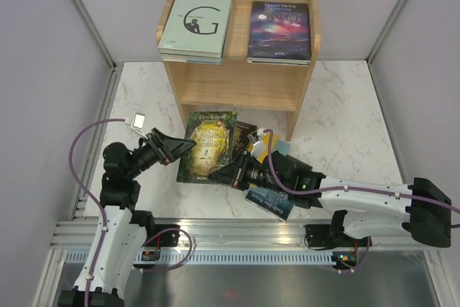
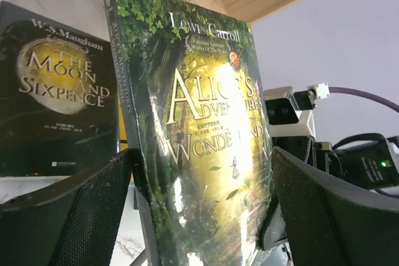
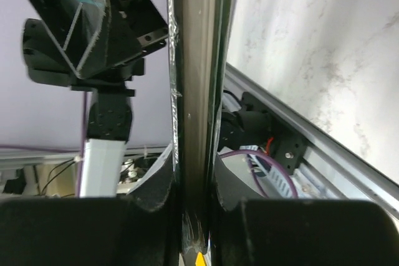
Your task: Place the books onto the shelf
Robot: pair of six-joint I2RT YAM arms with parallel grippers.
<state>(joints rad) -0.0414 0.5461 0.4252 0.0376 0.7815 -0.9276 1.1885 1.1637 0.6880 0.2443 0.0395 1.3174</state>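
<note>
a: so, nearest first: which arm has hold of anything?

b: the right gripper (image 1: 228, 174). it reaches in from the right, forearm stretched out well above the table (image 1: 345, 127), and its jaws are clamped on the near right edge of the alice book (image 1: 208, 147).

a: and the left one?

b: the left gripper (image 1: 178, 150) is just beside the book's left edge, elbow folded and wrist turned toward the cover. its jaws are spread wide. in its own camera the cover fills the gap between the fingers (image 2: 75, 216), but i can't tell whether they touch it.

a: how does the book lie?

b: tipped up off the marble, with the cover toward the left wrist. its long axis runs away from the arms toward the shelf (image 1: 237, 84).

a: and the shelf?

b: straight beyond the book, a little apart. its top board carries the pale green book (image 1: 198, 25) and the purple book (image 1: 280, 30) side by side. i'd judge the carry goes forward and up, led by the right arm.
</note>
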